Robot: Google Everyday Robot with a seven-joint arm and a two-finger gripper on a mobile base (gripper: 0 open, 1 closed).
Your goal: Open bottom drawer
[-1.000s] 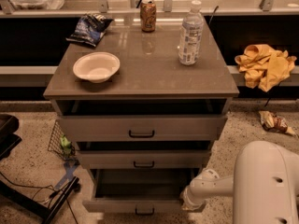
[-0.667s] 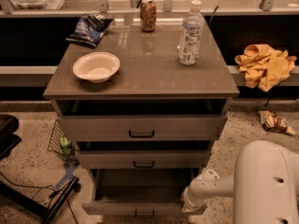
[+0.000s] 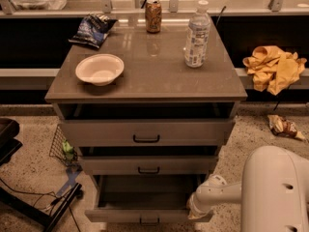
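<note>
The bottom drawer [image 3: 145,215] of the grey-beige cabinet is pulled out, its plain grey inside [image 3: 145,193] showing, with a small black bar handle [image 3: 149,221] on the front. My white arm [image 3: 217,193] reaches in from the lower right, and my gripper [image 3: 194,211] is at the drawer's right front corner. The middle drawer [image 3: 147,166] and the top drawer [image 3: 145,132] above it stand slightly out.
On the cabinet top [image 3: 154,76] are a white bowl [image 3: 99,69], a water bottle [image 3: 196,35], a soda can [image 3: 153,16] and a chip bag [image 3: 92,29]. A yellow cloth [image 3: 274,67] lies on the right ledge. A wrapper [image 3: 285,127], a wire basket [image 3: 63,146] and cables [image 3: 34,199] are on the floor.
The bottom drawer has stayed where it was, and my gripper has opened partway at its right corner.
</note>
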